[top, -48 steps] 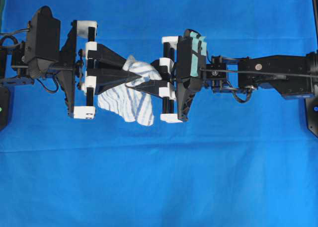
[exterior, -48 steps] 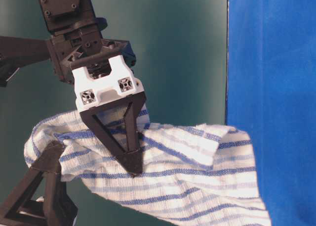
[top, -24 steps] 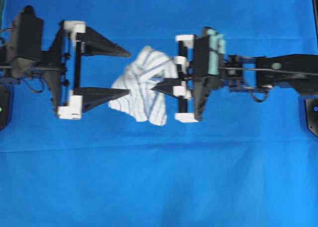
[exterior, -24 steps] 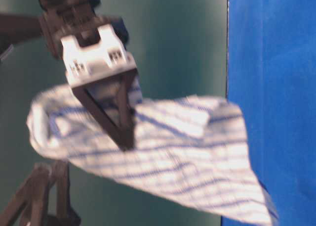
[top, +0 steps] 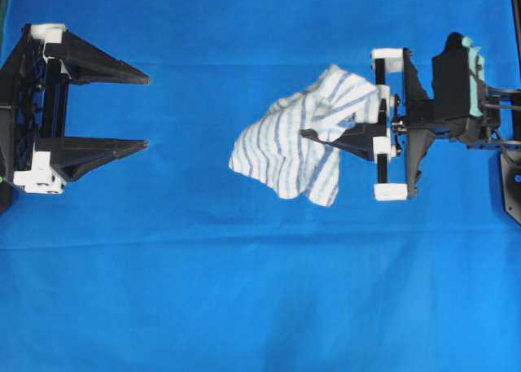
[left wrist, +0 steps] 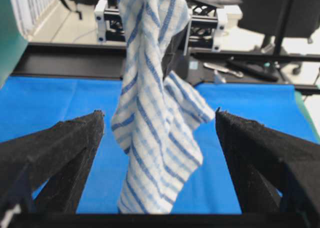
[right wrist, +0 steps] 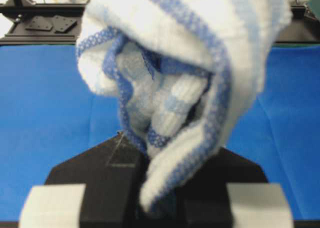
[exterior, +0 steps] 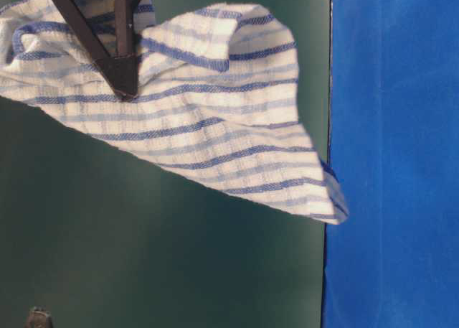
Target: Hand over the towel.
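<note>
Overhead exterior view: the towel (top: 301, 148) hangs from the right gripper (top: 313, 134), whose jaws are pinched together on the cloth's upper fold, toward the right edge of the bench. The cloth droops in loose folds above the blue cloth (top: 244, 291) that covers the bench, not lying on it. The left gripper (top: 146, 111) sits at the left edge of the bench, well apart from the towel, its jaws spread wide with nothing between them.

From the left wrist camera the towel (left wrist: 155, 103) dangles freely ahead of the two black fingers (left wrist: 55, 148), touching neither. The right wrist camera shows a bunched wad of striped towel (right wrist: 185, 73) rising straight out of the closed jaws. At table level, one dark fingertip (exterior: 122, 73) presses into the towel (exterior: 215, 120), whose lower corner hangs down to the right.
</note>
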Controlling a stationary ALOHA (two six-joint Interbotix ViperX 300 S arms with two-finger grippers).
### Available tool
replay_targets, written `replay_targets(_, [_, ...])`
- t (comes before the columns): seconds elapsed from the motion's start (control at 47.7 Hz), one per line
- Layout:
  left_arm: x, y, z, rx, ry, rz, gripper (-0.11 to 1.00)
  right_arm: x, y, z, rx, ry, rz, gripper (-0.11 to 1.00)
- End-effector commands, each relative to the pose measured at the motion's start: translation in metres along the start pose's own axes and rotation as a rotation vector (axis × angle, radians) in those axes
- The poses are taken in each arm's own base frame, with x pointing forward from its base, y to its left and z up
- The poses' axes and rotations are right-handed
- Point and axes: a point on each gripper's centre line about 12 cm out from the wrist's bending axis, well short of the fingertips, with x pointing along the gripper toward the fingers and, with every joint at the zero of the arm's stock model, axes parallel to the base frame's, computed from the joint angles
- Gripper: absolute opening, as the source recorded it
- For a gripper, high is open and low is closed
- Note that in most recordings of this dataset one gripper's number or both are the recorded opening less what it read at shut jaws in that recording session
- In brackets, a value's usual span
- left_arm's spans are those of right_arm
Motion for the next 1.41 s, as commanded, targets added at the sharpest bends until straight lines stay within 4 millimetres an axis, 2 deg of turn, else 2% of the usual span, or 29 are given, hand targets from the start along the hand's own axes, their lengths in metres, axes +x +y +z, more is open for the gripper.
replay_targets(0.0, [0.001,-0.001,0.005,0.000,-0.017,-0.003,0.94,0.004,-0.002,0.005,0.013,0.012,-0.007,0.08])
replay_targets(0.231, [0.002,-0.001,0.004,0.000,-0.012,-0.003,0.94,0.045,-0.023,-0.024,0.053,0.361,-0.067,0.08])
replay_targets(0.441, [0.002,-0.001,0.002,0.000,-0.005,-0.003,0.94,0.092,-0.028,-0.064,0.023,0.682,-0.066,0.08])
replay_targets(0.629, [0.003,-0.001,-0.001,0.000,0.011,-0.002,0.94,0.122,-0.030,-0.111,0.014,0.821,-0.065,0.08])
replay_targets(0.776, [0.003,-0.001,-0.002,0.000,0.015,-0.002,0.94,0.129,-0.030,-0.137,0.020,0.876,-0.064,0.08])
replay_targets(1.133, [0.002,-0.001,-0.005,-0.005,0.023,-0.002,0.94,0.130,-0.029,-0.139,0.032,0.860,-0.066,0.08])
replay_targets(1.385, [0.002,-0.001,-0.006,-0.005,0.026,-0.002,0.94,0.127,-0.029,-0.126,0.043,0.828,-0.071,0.09])
